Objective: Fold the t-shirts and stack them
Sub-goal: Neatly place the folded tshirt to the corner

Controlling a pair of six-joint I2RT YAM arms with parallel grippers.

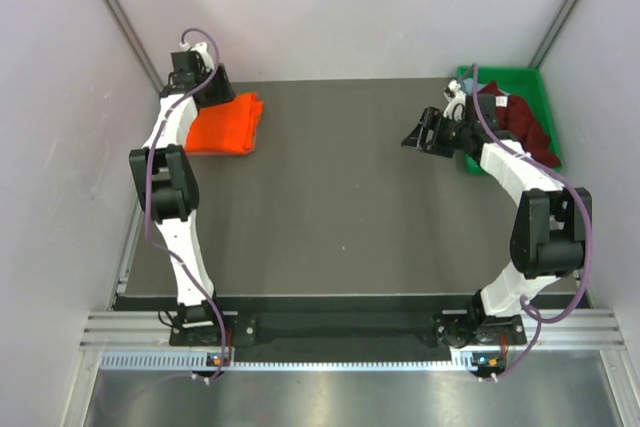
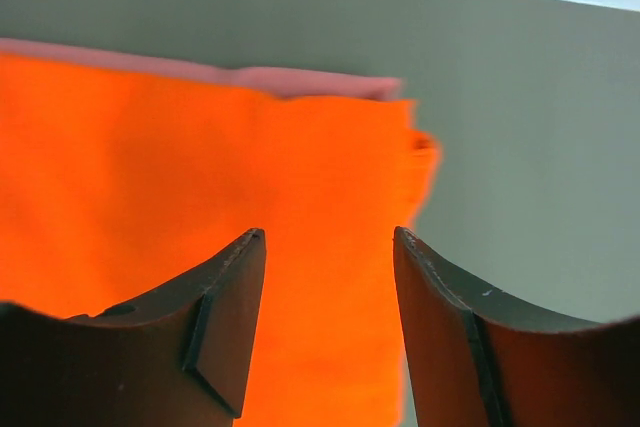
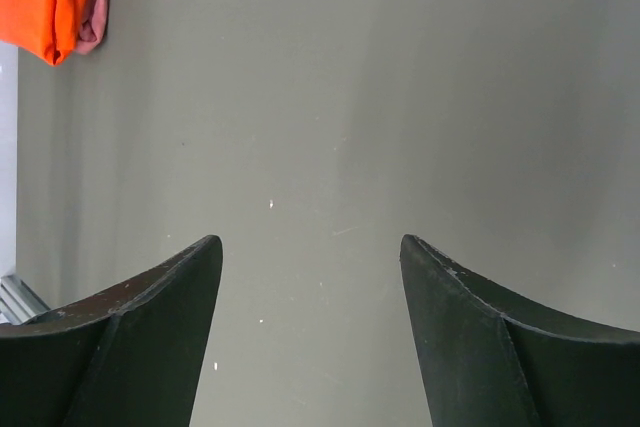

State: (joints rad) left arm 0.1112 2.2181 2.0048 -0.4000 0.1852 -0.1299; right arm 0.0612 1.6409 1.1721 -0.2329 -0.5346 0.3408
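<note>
While both hands hang with jaws apart and empty, the right hand [image 3: 310, 242] over bare counter [image 3: 350, 97], the left hand [image 2: 328, 232] hovers over the folded orange t-shirt [image 2: 150, 167]. It lies far-left on the pink t-shirt [image 2: 300, 80], roughly square, so I cannot tell its long axis.

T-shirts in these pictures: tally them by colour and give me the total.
Orange t-shirt: 1, folded, on top of the pink one
Salmon pink t-shirt: 1, under the orange one
Dark maroon t-shirt: 1, in the green bin
Light blue t-shirt: 1, in the green bin
Total: 4 seen; the right arm hides part of the bin, so more may lie there.
</note>
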